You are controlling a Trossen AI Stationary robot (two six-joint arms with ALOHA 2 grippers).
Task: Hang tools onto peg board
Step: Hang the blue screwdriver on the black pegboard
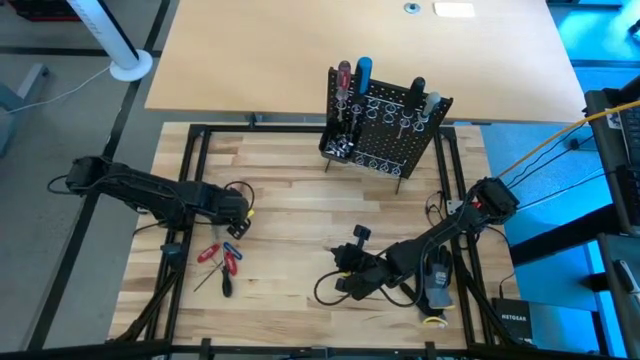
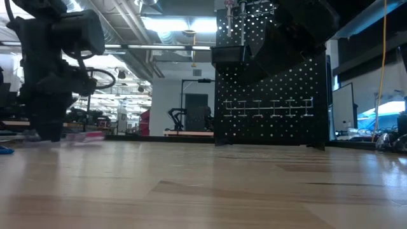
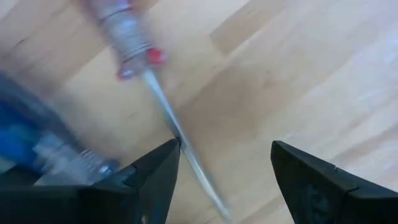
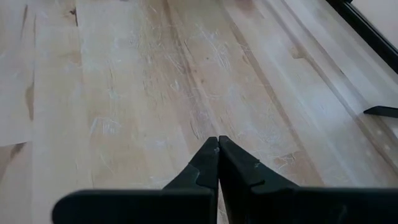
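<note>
left gripper spread low over loose tools on table, probably lining up a screwdriver shaft | right gripper pressed together, parked | board upright behind, partly filled

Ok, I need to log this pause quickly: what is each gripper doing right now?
Left gripper: open, holding nothing, over a red-handled screwdriver lying on the table.
Right gripper: closed, empty, well above bare wood.

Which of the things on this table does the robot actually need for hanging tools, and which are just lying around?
Needed: peg board; loose screwdrivers, one under the open left gripper.
Lying about: work glove; black box at the table's edge.
</note>
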